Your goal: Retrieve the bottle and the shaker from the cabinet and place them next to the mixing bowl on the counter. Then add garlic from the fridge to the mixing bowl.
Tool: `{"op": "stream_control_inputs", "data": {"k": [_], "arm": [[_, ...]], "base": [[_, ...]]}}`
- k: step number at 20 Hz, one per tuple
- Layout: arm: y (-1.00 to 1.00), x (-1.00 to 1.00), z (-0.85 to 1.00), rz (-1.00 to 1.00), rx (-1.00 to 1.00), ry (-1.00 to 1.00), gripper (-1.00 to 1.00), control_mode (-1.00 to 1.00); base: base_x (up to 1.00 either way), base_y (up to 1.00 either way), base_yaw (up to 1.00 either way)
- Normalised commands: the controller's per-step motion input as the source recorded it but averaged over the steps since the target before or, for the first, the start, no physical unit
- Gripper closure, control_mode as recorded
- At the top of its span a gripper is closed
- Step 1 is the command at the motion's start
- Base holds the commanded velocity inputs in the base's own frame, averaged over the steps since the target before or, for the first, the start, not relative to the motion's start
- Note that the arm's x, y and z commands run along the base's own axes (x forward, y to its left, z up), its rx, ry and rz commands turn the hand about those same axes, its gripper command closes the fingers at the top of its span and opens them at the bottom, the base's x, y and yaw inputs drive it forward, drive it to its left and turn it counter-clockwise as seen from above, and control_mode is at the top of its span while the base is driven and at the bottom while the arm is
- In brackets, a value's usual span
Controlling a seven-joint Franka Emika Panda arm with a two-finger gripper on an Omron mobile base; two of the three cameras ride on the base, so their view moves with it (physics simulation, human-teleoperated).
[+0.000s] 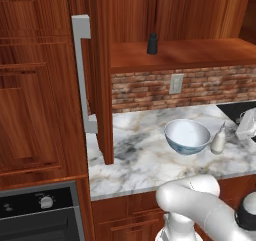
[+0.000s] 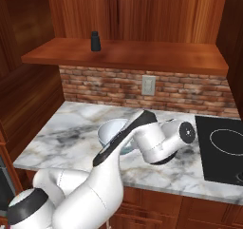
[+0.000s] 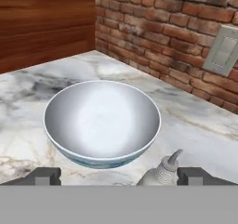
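The mixing bowl (image 1: 187, 135) (image 2: 110, 129) (image 3: 102, 121) stands empty on the marble counter (image 1: 140, 160). Just to its right stands the cream bottle (image 1: 218, 139) (image 3: 162, 171), upright. My gripper (image 3: 120, 176) is open; its fingers are still short of the bottle, the bottle nearer the right finger. My white hand (image 1: 246, 124) hangs right of the bottle. The dark shaker (image 1: 152, 44) (image 2: 95, 41) stands on the shelf of the cabinet (image 1: 175, 52), whose door (image 1: 102, 85) is swung open. The fridge and garlic are out of view.
The open cabinet door juts out over the counter's left end, its grey bar handle (image 1: 82, 75) facing out. A black cooktop (image 2: 223, 149) lies to the right. An oven (image 1: 40, 210) sits low on the left. A brick wall with an outlet (image 1: 175, 84) backs the counter.
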Motion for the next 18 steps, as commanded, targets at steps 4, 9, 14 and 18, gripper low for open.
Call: {"op": "stream_control_inputs", "data": {"k": [4, 9, 14, 18], "arm": [[1.00, -0.01, 0.34, -0.37, -0.23, -0.04, -1.00, -1.00], [1.00, 0.00, 0.37, -0.40, -0.22, 0.00, -1.00, -1.00], [0.89, -0.04, 0.60, -0.23, -0.18, 0.00, -1.00, -1.00], [0.28, -0.62, 0.81, -0.13, -0.02, -0.05, -1.00, -1.00]], "base": [[0.00, 0.00, 0.00], [0.00, 0.00, 0.00], [0.00, 0.00, 0.00], [0.00, 0.00, 0.00]]}}
